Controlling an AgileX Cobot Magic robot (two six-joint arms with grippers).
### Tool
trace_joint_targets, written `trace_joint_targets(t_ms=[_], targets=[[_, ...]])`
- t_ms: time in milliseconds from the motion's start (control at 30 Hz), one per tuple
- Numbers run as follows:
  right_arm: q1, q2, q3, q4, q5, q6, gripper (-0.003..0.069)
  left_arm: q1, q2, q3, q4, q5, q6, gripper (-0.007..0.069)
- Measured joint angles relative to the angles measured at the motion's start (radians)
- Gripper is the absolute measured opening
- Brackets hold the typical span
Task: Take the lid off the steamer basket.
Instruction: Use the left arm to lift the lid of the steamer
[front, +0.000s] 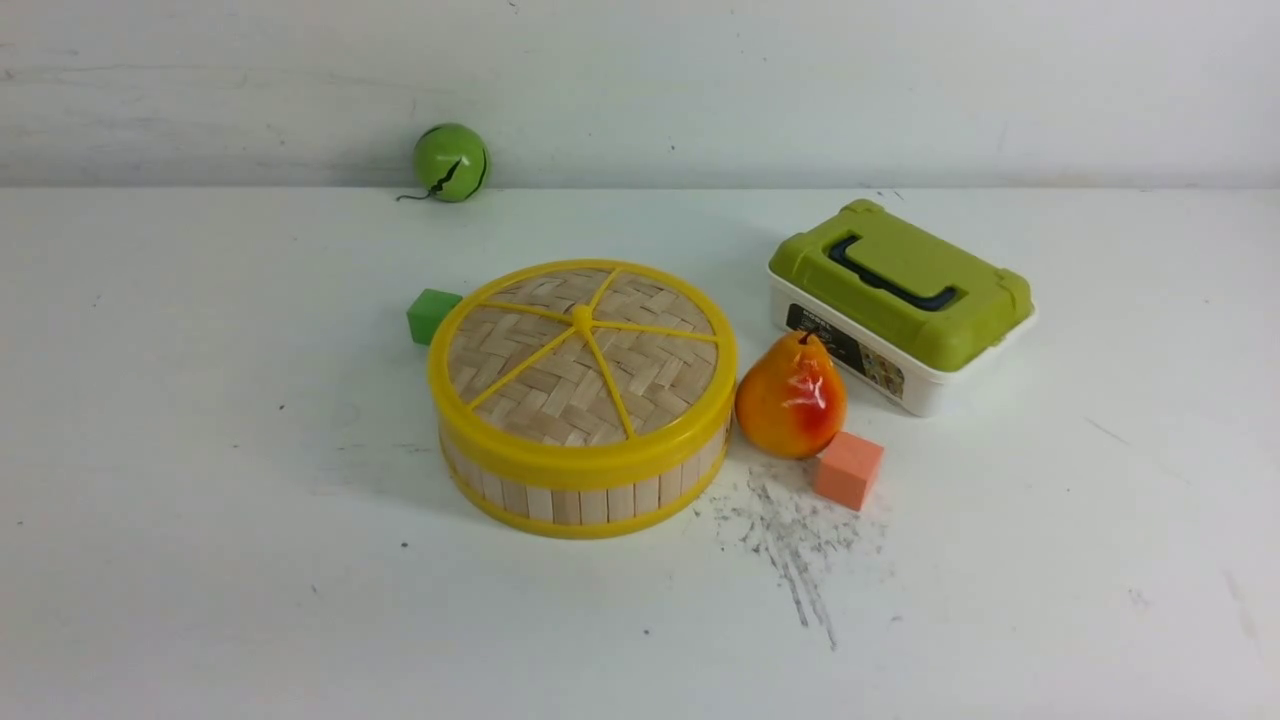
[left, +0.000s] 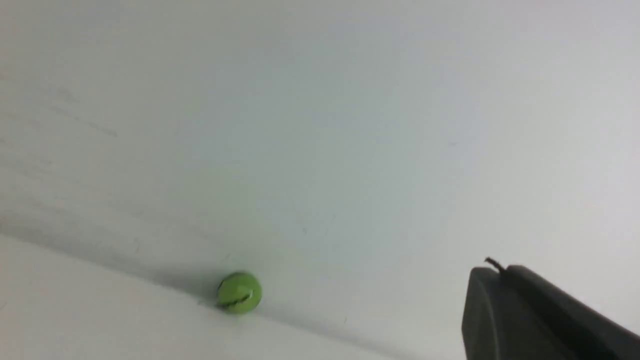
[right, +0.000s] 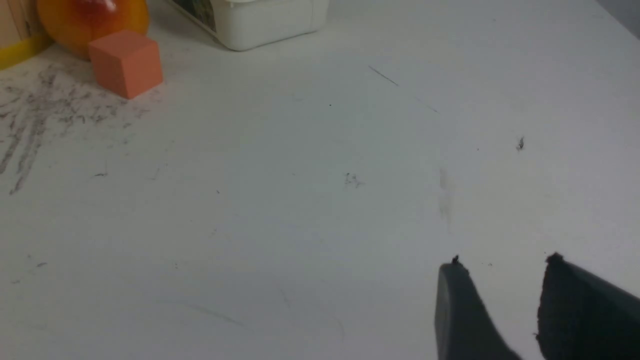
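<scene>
in the front view, the lid (front: 640, 375) is a round disc of woven tan bamboo, with yellow spokes, a small knob at the centre and a thick, smooth yellow rim. it sits on the steamer basket (front: 593, 503), whose round wall is made of upright pale wooden slats above a yellow bottom band; the inside is hidden. the green block (front: 432, 316) is just beside it, partly hidden. the glossy orange-red pear (front: 792, 398) is at the basket's right, near the matte coral block (front: 850, 470). behind the pear is the white box (front: 915, 394), closed by an olive-green cover (front: 925, 275) with a dark handle; its contents are hidden. the shiny green ball (front: 452, 162) lies farther back, near the wall (front: 640, 90).

in the left wrist view, the left gripper (left: 492, 270) is shut, its dark tips together and holding nothing.

in the right wrist view, the right gripper (right: 500, 260) is open, a gap between its dark fingers, with only white tabletop (right: 300, 200) behind.
</scene>
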Motion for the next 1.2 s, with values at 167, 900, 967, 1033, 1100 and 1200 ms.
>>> trace_joint_targets(t_ms=[167,900,967,1033,1100,1200], targets=[[0.0,0.0,0.0,0.0,0.0,0.0,0.024,0.0,0.249,-0.121,-0.005,0.267,-0.002,-0.0013],[0.0,0.0,0.0,0.0,0.0,0.0,0.024,0.0,1.104,-0.448,-0.962,0.736,0.919,-0.0013],[0.0,0.0,0.0,0.0,0.0,0.0,0.024,0.0,1.143,-0.481,-1.006,0.766,0.959,-0.0013],[0.0,0.0,0.0,0.0,0.0,0.0,0.024,0.0,1.222,-0.553,-1.041,0.808,0.988,-0.0013],[0.0,0.0,0.0,0.0,0.0,0.0,0.024,0.0,1.297,-0.63,-1.044,0.84,0.984,-0.0013],[0.0,0.0,0.0,0.0,0.0,0.0,0.024,-0.021,1.401,-0.786,-0.952,0.85,0.891,-0.0013]])
